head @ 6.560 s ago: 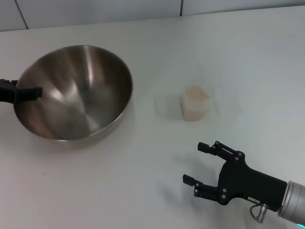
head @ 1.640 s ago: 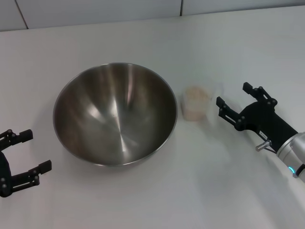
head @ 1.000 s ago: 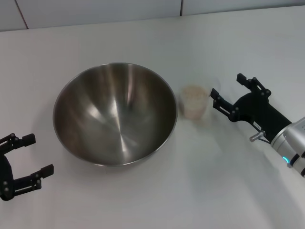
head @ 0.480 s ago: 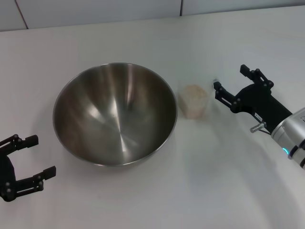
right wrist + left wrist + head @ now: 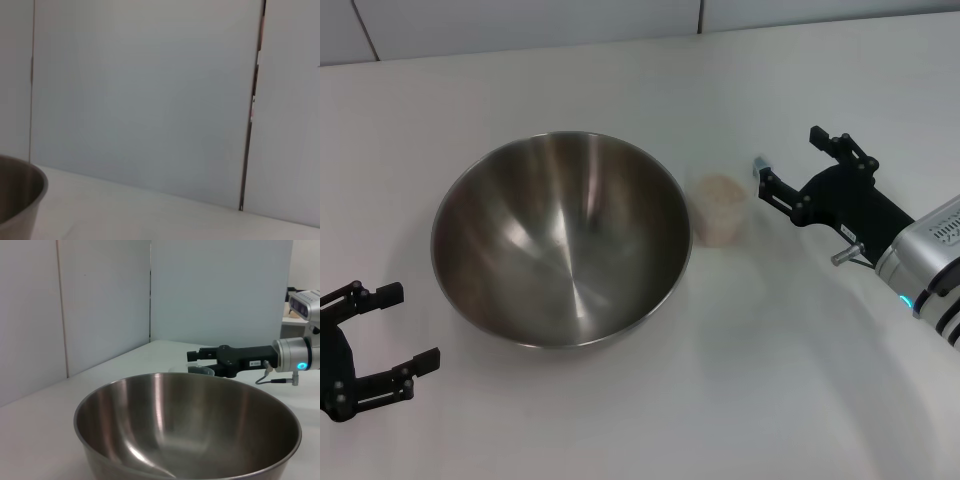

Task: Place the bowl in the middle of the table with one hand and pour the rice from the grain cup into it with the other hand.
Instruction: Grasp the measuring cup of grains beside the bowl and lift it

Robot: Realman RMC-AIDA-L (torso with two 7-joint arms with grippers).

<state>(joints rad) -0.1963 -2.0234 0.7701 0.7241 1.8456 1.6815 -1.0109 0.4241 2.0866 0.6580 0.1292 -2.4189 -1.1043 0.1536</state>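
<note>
So, starting over by the table's [image 5: 620, 420] left edge near the front corner: the left gripper [image 5: 398, 328] is parked low there with its two fingers spread wide apart, holding nothing, well clear of everything else; next along is the bowl [image 5: 560, 240], sitting upright roughly mid-table, a touch toward the left side, shiny inside and with nothing in it; from the left wrist view the same bowl [image 5: 187, 427] fills the foreground, rim level; just beside the bowl's right rim stands the grain cup [image 5: 720, 208], upright, very close to the bowl though I can't tell if they actually touch; the rice [image 5: 719, 186] shows as a pale beige heap inside it, close to the brim; then the right gripper [image 5: 798, 165] comes in from the table's right edge, fingers apart and pointing at the cup; its nearer fingertip is just beside the cup's right wall, and neither finger looks clamped on it.
</note>
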